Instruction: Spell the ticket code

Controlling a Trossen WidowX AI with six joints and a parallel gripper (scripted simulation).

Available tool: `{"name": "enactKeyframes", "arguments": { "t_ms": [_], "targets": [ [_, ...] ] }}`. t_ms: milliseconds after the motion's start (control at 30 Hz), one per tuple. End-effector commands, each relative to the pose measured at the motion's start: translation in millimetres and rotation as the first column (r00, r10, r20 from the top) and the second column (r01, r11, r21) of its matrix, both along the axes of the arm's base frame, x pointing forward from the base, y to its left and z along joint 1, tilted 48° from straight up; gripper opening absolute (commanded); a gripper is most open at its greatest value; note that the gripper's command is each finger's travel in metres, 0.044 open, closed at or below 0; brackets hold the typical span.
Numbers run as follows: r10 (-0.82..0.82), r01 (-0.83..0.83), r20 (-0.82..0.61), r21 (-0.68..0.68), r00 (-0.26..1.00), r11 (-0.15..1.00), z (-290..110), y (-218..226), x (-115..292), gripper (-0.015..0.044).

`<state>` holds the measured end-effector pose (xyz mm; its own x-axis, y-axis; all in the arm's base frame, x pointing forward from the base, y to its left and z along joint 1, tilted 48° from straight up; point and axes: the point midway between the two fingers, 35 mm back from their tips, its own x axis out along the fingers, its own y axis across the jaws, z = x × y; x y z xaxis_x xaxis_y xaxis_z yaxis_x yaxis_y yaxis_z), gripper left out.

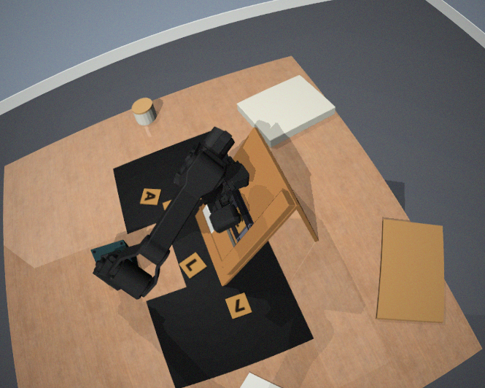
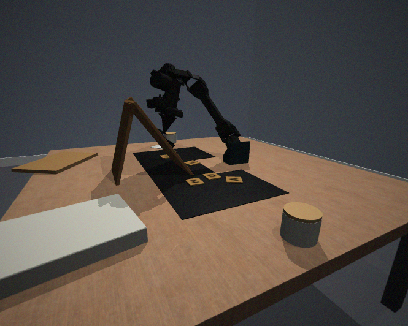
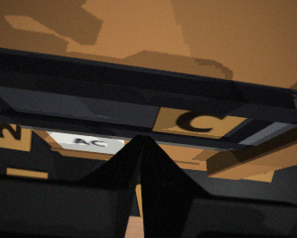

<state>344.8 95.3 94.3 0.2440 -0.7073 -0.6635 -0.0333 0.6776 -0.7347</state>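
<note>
The slanted orange board carries a dark letter rail. A C tile sits in the rail towards its right part. The white ticket reads AC and lies below the rail. My gripper is shut on nothing, its tip close in front of the rail, just left of the C tile. An A tile lies on the black mat. An L tile and another tile lie on the nearer mat. A tile marked 2 shows at the left of the wrist view.
A white slab lies behind the board. A grey cylinder with a tan lid stands near the table edge. A flat tan panel lies at the far side. The arm's base is beside the mats.
</note>
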Motion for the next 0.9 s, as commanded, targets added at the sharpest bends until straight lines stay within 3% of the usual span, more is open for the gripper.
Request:
{"name": "enactKeyframes", "arguments": {
  "t_ms": [0,867],
  "targets": [
    [0.002,-0.002,0.000,0.000,1.000,1.000,-1,-1,3,0.0000],
    [0.002,-0.002,0.001,-0.001,1.000,1.000,-5,-6,14,0.0000]
  ]
}}
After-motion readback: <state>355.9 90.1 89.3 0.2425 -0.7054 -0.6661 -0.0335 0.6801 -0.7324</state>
